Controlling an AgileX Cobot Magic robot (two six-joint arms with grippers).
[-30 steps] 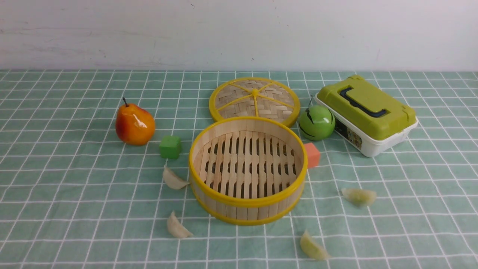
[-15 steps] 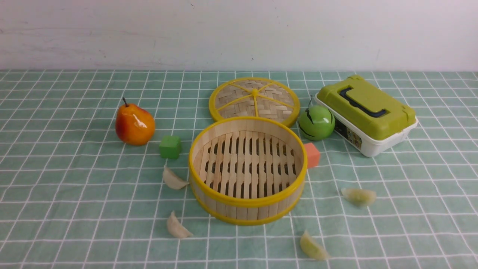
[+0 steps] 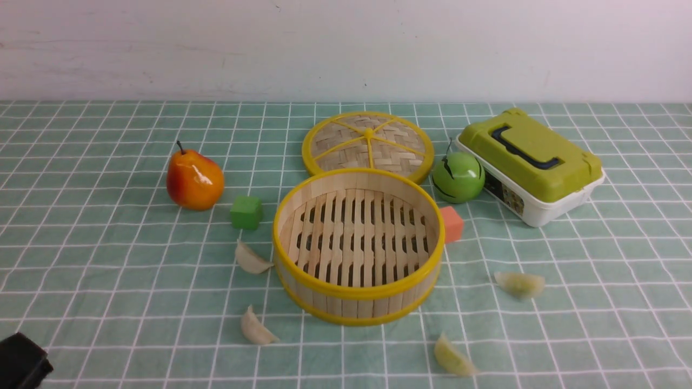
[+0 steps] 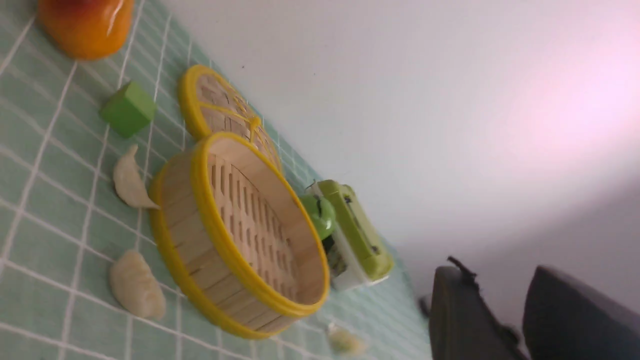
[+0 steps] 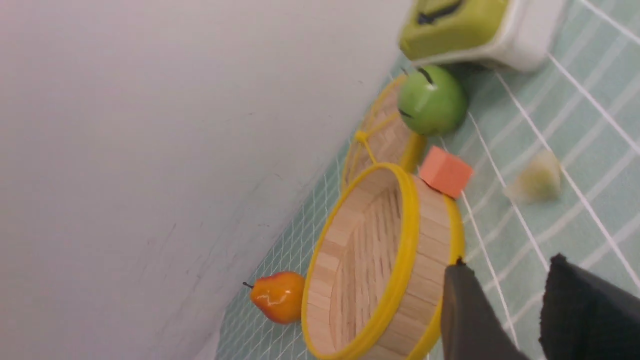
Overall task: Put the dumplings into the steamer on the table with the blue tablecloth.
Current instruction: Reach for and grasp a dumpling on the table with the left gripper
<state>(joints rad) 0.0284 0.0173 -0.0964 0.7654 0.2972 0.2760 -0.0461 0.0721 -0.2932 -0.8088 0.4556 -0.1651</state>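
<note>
The steamer [image 3: 357,302] stands empty in the middle of the blue tablecloth [image 3: 108,270]. Two cream dumplings [image 3: 251,259] [image 3: 255,328] lie at its left. Two yellow-green dumplings [image 3: 519,283] [image 3: 453,357] lie at its right and front right. A black part of my left arm [image 3: 21,363] shows at the bottom left corner. In the left wrist view my left gripper [image 4: 495,272] is open and empty, off the cloth, with the steamer [image 4: 190,225] and the cream dumplings [image 4: 129,179] [image 4: 136,285] ahead. My right gripper [image 5: 507,265] is open and empty, near the steamer [image 5: 430,250] and a yellow-green dumpling [image 5: 535,180].
A pear [image 3: 194,181] and a green cube [image 3: 246,212] sit left of the steamer. The woven lid [image 3: 368,145] lies behind it. An orange cube [image 3: 452,223], a green ball [image 3: 458,177] and a green-lidded box [image 3: 532,162] are at its right. A white wall is behind.
A black part of my left arm has come into the front view at the bottom left corner. Nothing on the cloth has moved.
</note>
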